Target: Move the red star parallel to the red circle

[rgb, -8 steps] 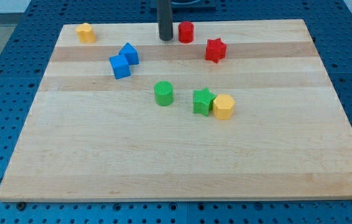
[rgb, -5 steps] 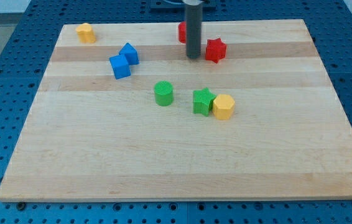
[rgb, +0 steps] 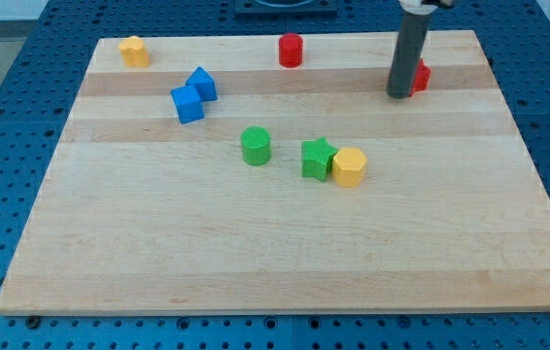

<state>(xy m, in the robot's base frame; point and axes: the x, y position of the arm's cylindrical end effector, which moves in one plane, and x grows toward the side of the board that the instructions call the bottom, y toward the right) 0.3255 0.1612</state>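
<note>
The red circle block [rgb: 291,50] stands near the board's top edge, a little right of centre. The red star [rgb: 421,76] is at the view's upper right, mostly hidden behind my rod; only its right part shows. My tip [rgb: 398,94] rests on the board against the star's left side, well to the right of the red circle and slightly lower in the view.
A yellow block [rgb: 134,51] sits at the top left corner. Two blue blocks [rgb: 193,94] touch each other at the upper left. A green cylinder [rgb: 256,146], a green star [rgb: 318,157] and a yellow hexagonal block [rgb: 349,167] lie mid-board. The wooden board [rgb: 275,253] rests on a blue pegboard.
My tip has swept from beside the red circle to the right, reached the red star and pushed it rightward toward the board's right edge. The other blocks have not moved.
</note>
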